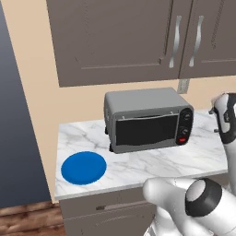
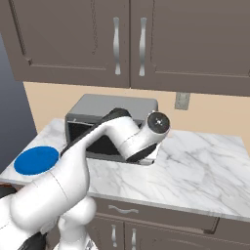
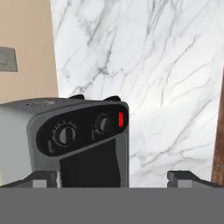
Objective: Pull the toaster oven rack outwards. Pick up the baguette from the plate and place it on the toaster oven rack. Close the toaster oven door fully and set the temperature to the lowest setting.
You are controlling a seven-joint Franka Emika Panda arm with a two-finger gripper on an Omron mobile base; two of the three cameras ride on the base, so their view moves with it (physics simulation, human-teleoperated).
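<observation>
The grey toaster oven stands on the marble counter with its dark-glass door shut. The rack is hidden behind the door. To the oven's left lies the blue plate, bare on top, and the baguette is out of view. My hand hovers to the right of the oven at about its height. In the hand view, which is rolled, the control panel with two black knobs and a red button faces me. My gripper is open, its fingertips far apart with nothing between them.
The marble counter stretches right of the oven. Brown wall cabinets hang above it. A wall outlet sits behind the oven. My own arm covers most of the oven in the right base view, where the plate lies far left.
</observation>
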